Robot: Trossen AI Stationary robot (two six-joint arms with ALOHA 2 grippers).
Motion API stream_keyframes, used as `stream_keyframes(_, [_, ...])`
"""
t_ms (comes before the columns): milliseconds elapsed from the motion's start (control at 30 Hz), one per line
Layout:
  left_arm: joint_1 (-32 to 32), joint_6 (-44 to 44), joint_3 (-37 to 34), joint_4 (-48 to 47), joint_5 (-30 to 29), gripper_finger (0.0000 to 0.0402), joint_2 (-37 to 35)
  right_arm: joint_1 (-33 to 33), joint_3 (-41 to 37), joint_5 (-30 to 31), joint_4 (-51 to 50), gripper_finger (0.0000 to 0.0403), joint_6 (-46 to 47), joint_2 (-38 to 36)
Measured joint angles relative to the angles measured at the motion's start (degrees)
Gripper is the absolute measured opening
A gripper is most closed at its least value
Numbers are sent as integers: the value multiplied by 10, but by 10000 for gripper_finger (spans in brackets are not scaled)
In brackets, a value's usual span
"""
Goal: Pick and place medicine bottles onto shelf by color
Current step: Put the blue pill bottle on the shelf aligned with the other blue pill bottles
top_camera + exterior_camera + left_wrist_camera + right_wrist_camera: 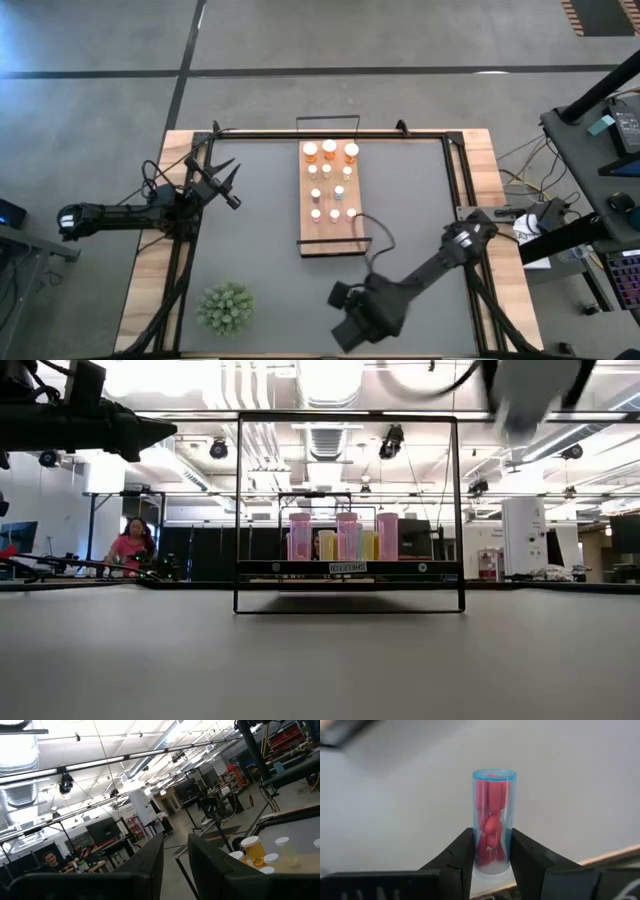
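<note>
The light-wood shelf (330, 225) lies on the grey table with several white-capped medicine bottles (330, 150) standing on it: orange ones at its far end, slimmer ones nearer than them. In the low view the shelf's black wire frame (240, 510) stands around pink and yellow bottles (345, 537). My right gripper (350, 330), near the table's near edge, is shut on a clear bottle of red pills (492, 815). My left gripper (225, 185) is open and empty, left of the shelf; the bottles also show in the left wrist view (252, 850). My right gripper pinches the red-pill bottle between its two fingers, on the bottle's sides near its white-capped end (490, 865). The bottle lies along the fingers and sticks out past the fingertips (465, 845), base outward. It touches nothing else in the right wrist view.
A green spiky plant (225, 307) stands near the table's near left corner. Wooden borders and black rails (455, 170) frame the grey table. A person (128, 545) sits in the room beyond the table.
</note>
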Motion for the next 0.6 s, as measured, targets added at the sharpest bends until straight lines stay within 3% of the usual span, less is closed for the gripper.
stream_keyframes(133, [0, 0, 0, 0, 0, 72, 0, 31, -1, 43, -68, 100, 64, -48])
stream_keyframes(233, [0, 0, 0, 0, 0, 72, 0, 50, -23, 59, -60, 100, 97, -84])
stream_keyframes(600, [0, 0, 0, 0, 0, 72, 0, 42, -254, 65, -65, 100, 109, -286])
